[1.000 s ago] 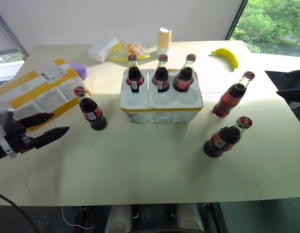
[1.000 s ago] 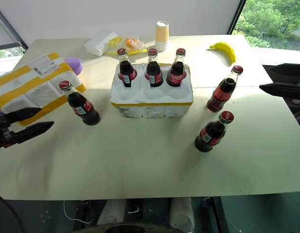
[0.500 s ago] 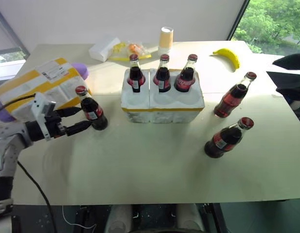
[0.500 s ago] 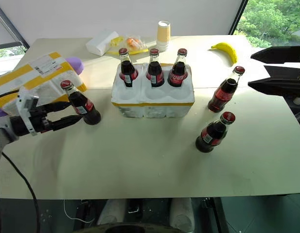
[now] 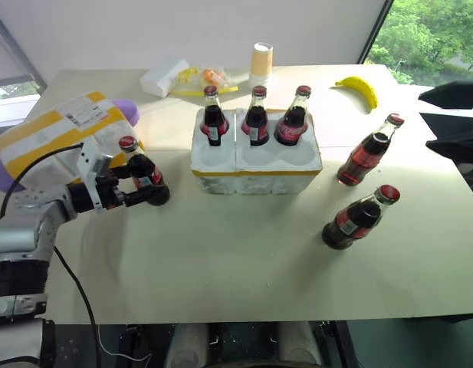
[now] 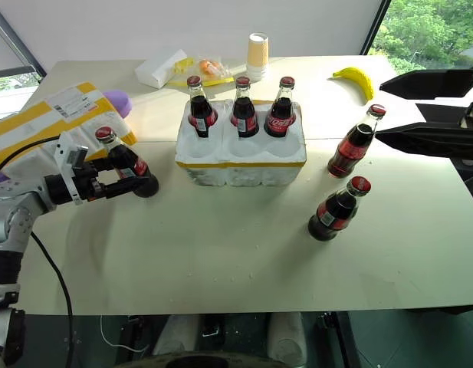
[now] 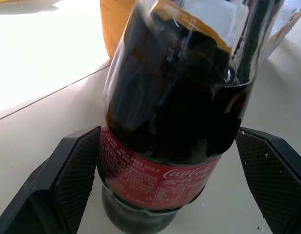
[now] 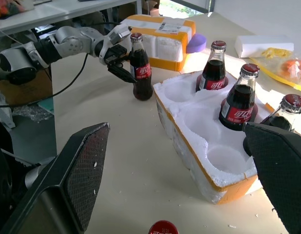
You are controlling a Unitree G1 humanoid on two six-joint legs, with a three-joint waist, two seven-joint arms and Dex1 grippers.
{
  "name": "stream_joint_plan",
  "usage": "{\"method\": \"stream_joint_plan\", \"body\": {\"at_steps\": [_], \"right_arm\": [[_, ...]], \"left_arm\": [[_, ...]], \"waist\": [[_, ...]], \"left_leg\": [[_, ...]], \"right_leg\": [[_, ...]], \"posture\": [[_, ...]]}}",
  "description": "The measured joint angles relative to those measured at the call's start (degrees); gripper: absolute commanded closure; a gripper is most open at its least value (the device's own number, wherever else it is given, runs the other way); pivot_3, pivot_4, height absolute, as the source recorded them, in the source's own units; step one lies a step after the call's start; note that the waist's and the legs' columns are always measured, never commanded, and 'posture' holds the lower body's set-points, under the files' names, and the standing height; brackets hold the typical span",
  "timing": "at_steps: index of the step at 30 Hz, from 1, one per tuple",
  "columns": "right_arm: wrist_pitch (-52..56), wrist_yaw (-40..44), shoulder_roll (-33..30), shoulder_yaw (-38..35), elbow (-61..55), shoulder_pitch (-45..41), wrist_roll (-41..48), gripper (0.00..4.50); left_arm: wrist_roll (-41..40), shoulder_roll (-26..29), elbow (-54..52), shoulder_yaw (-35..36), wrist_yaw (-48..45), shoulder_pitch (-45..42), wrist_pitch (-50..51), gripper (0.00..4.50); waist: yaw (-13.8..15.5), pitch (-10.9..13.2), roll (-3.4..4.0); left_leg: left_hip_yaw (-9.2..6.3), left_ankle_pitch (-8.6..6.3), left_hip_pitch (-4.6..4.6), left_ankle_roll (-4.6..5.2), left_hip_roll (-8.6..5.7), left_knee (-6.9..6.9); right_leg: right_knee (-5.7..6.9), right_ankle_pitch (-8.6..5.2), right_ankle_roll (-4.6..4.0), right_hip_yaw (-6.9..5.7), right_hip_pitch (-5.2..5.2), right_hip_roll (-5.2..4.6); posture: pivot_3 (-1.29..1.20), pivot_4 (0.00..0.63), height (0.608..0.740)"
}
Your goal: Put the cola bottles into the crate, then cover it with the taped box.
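Partly hidden, a cola bottle (image 5: 146, 179) stands between spread left jaws.

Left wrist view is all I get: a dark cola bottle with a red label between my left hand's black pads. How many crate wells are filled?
Observer: Three small glass cola bottles stand in the back wells of the white styrofoam crate; the three front wells are bare.
Operator: And the right hand?
Observer: The right hand is open, by the beige table's right edge, near two loose bottles standing there.
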Motion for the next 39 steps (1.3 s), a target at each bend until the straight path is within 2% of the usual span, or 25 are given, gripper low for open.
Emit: {"method": "stream_joint_plan", "body": {"at_steps": [4, 12, 16, 18, 23, 26, 31, 35, 39], "right_arm": [[0.28, -0.71, 0.0, 0.0, -0.9, -0.02, 1.99, 0.0], [-0.6, -1.05, 0.0, 0.08, -1.36, 0.61, 2.12, 0.0], [-2.4, -0.96, 0.05, 0.18, -1.33, 2.37, 1.29, 0.0], [-3.73, -0.94, 0.12, 0.43, -1.33, 4.32, -0.37, 0.0], [-7.58, -1.55, 0.99, 2.56, -0.97, 8.26, -4.72, 0.0], [-8.76, -1.79, 1.54, 2.6, -0.53, 8.73, -5.38, 0.0], [-9.05, -4.32, 3.32, 2.35, -0.75, 9.11, -5.32, 0.0], [-8.42, -6.2, 4.59, 0.55, -2.32, 11.54, -4.88, 0.0], [-7.13, -8.11, 5.43, -2.22, -4.2, 14.28, -4.48, 0.0]], "left_arm": [[-0.09, -0.17, -0.21, 0.44, 0.41, 0.06, 0.13, 1.71], [-0.1, 0.17, -0.99, 0.92, 0.63, 0.11, 1.53, 1.71], [-1.73, 3.77, -2.9, -0.01, -2.73, -1.02, 7.22, 1.71], [-3.33, 6.23, -3.83, -0.67, -6.06, -4.4, 10.81, 1.71], [-5.49, 8.57, -3.12, -3.96, -12.12, -23.32, 15.12, 1.71], [-5.31, 6.59, 0.9, -7.13, -15.04, -32.49, 15.22, 1.71], [-0.64, -1.38, 14.35, -14.04, -19.8, -44.35, 11.49, 1.71], [5.73, -7.41, 25.72, -18.43, -22.18, -47.29, 2.82, 1.71], [10.42, -11.94, 35.76, -19.9, -22.56, -48.29, -3.52, 1.71]], "waist": [[0.01, 0.0, 0.0], [0.0, 0.0, -0.01], [0.01, 0.14, -0.25], [0.17, 0.24, -0.43], [0.99, 0.24, -0.44], [1.28, 0.23, -0.42], [1.39, 0.24, -0.45], [1.36, 0.25, -0.46], [1.2, 0.31, -0.55]], "left_leg": [[-0.01, -0.01, 0.0, 0.02, 0.0, 0.01], [-0.01, -0.02, 0.0, 0.03, 0.0, 0.02], [-0.01, -0.01, 0.0, 0.03, 0.0, 0.02], [-0.07, 0.0, -0.16, 0.02, 0.0, 0.11], [-0.05, -0.08, -0.58, 0.17, -0.15, 0.7], [0.0, -0.08, -0.54, 0.2, -0.2, 0.78], [-0.02, -0.07, -0.57, 0.21, -0.22, 0.86], [-0.03, -0.07, -0.57, 0.21, -0.21, 0.84], [-0.03, -0.07, -0.65, 0.21, -0.2, 0.84]], "right_leg": [[0.0, 0.0, 0.0, 0.0, 0.01, -0.01], [0.0, 0.0, 0.0, 0.0, 0.02, 0.0], [0.03, 0.0, 0.0, -0.01, 0.01, 0.05], [0.05, 0.0, 0.0, -0.04, -0.05, 0.06], [0.12, 0.06, 0.12, -0.09, -0.16, 0.08], [0.13, 0.07, 0.19, -0.09, -0.06, 0.1], [0.13, 0.07, 0.22, -0.12, -0.03, 0.11], [0.16, 0.07, 0.22, -0.12, -0.07, 0.13], [0.16, 0.08, 0.22, -0.11, -0.16, 0.12]], "posture": [[0.0, 0.15, 0.74], [0.0, 0.15, 0.74], [0.0, 0.15, 0.74], [0.0, 0.15, 0.74], [0.0, 0.15, 0.74], [0.0, 0.15, 0.74], [0.0, 0.15, 0.74], [0.0, 0.15, 0.74], [0.0, 0.15, 0.74]]}}
